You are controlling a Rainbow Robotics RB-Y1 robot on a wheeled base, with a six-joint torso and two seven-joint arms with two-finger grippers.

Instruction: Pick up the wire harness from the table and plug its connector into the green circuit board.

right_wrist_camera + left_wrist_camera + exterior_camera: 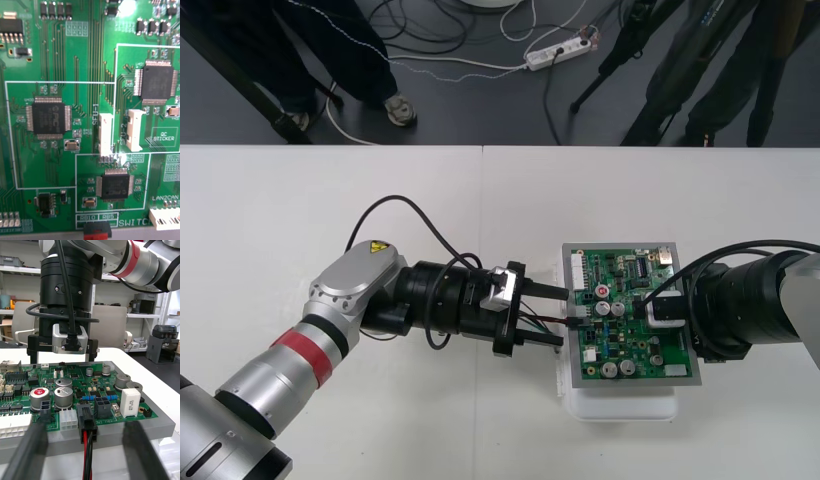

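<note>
Left arm [330, 320] enters from the left and lies low over the surface [380, 200], aimed at the board. Left tool [563, 317] is released: its two black fingers [28, 450] stand wide apart and grip nothing.

The harness [552, 320] lies in the gap between these fingers. Its red and black wires [88, 459] run forward from the left tool without touching either finger.

Directly ahead of the left tool's fingertips, the black plug [86, 420] is seated in a black connector on the nearest edge of the green circuit board [635, 345]. The wires trail back from the plug toward the left tool.

The board rests on a white base [620, 408], which shows past the board's edge.

Beyond the plug, across the board from the left tool, the right tool [63, 362] hangs just past the far edge of the board, pointing straight down. Its fingers are spread to the ends of their rail with nothing between them, so this tool is also released. Whether its tips touch the table cannot be determined.

Right arm [760, 300] comes in from the right, behind the right tool.
</note>
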